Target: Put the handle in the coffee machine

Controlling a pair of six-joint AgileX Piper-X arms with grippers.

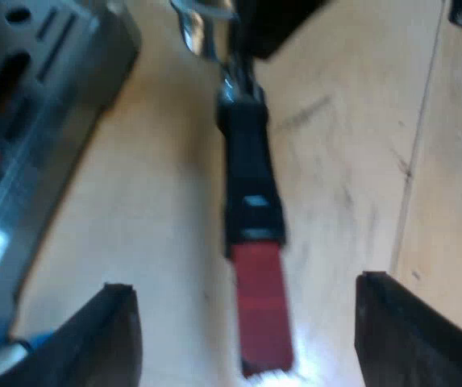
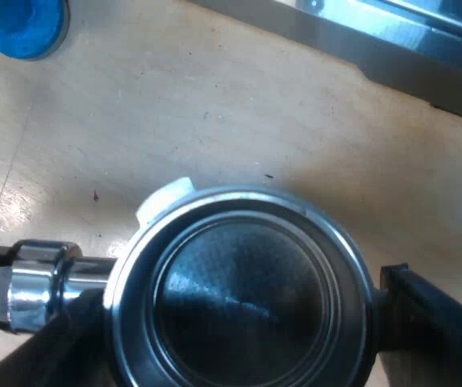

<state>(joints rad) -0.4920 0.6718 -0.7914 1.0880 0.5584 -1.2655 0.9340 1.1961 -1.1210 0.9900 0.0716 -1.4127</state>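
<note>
Holder point(image 2: 239, 298) is over the table point(image 2: 174, 105), basket opening up, close to the espresso machine point(image 2: 392, 32). Right gripper point(image 2: 235, 305) pinches the basket rim, fingers at its 3 and 8 o'clock. Left gripper point(image 1: 247, 289) is spread wide, straddling the handle's red end point(image 1: 261, 310) without touching it. Blue tamper point(image 2: 22, 24) is at 11 o'clock from the basket, well apart.

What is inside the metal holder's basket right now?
Looking straight down into the metal holder, I see a bare perforated metal floor with reflections on it and no grounds. Part of the floor is cut off at the picture's edge, so I cannot vouch for that part.
</note>
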